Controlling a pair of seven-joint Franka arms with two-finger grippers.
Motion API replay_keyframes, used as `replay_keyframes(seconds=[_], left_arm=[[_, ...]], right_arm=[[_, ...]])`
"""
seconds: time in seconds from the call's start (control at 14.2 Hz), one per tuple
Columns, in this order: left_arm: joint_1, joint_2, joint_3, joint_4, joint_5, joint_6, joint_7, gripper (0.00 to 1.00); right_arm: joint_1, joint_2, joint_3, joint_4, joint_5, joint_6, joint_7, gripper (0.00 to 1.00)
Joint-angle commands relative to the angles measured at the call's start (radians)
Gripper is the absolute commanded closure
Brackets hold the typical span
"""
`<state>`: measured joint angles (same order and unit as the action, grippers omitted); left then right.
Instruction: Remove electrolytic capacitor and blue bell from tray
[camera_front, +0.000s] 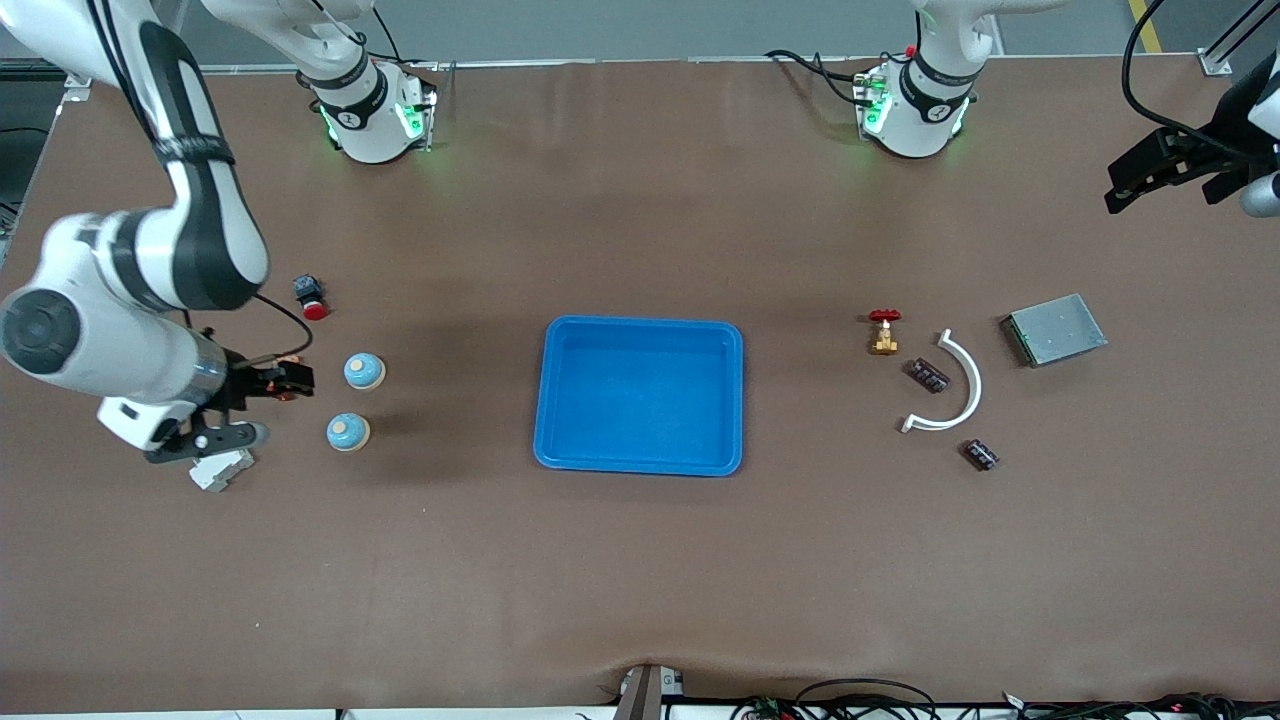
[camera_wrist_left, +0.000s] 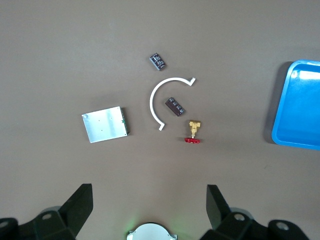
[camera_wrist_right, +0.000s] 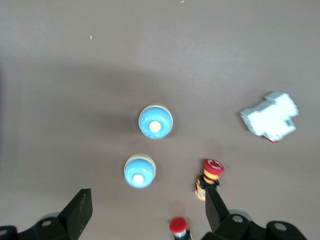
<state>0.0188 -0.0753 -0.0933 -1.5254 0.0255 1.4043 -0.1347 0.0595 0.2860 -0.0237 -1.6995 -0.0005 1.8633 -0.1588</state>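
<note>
Blue tray (camera_front: 640, 330) at mid-bench (camera_front: 640, 580), nothing in it. Two blue bells (camera_front: 364, 371) (camera_front: 348, 432) toward the right arm's end, with a red push button (camera_front: 311, 296) and a white block (camera_front: 222, 469) close by. Two dark capacitors (camera_front: 928, 375) (camera_front: 982, 455) toward the left arm's end, beside a white curved strip (camera_front: 958, 385), a brass valve (camera_front: 884, 333) and a metal box (camera_front: 1056, 329). Right pincer (camera_front: 290, 380) open, empty, over the bench beside the bells. Left pincer (camera_front: 1130, 185) open, empty, raised near that end's edge.
</note>
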Motion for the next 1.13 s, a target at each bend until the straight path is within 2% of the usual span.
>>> replay_keyframes(seconds=[0.0, 0.21, 0.49, 0.71, 1.06], left_arm=[[0.004, -0.023, -0.014, -0.033, -0.019, 0.002, 0.014, 0.0], [0.006, -0.072, -0.02, -0.102, -0.021, 0.051, -0.014, 0.0], [0.003, -0.072, -0.02, -0.104, -0.022, 0.061, -0.014, 0.0], [0.003, -0.072, -0.02, -0.101, -0.022, 0.064, -0.013, 0.0], [0.006, -0.066, -0.017, -0.101, -0.024, 0.081, -0.014, 0.0]], right_arm=[[-0.039, -0.071, 0.008, 0.036, 0.013, -0.109, 0.012, 0.0], [-0.084, -0.07, 0.025, 0.185, 0.016, -0.283, 0.018, 0.0], [-0.089, -0.07, 0.025, 0.351, 0.014, -0.441, 0.192, 0.0], [-0.089, -0.073, 0.011, 0.368, -0.001, -0.453, 0.197, 0.0], [-0.086, -0.142, -0.024, 0.36, 0.0, -0.444, 0.191, 0.0]])
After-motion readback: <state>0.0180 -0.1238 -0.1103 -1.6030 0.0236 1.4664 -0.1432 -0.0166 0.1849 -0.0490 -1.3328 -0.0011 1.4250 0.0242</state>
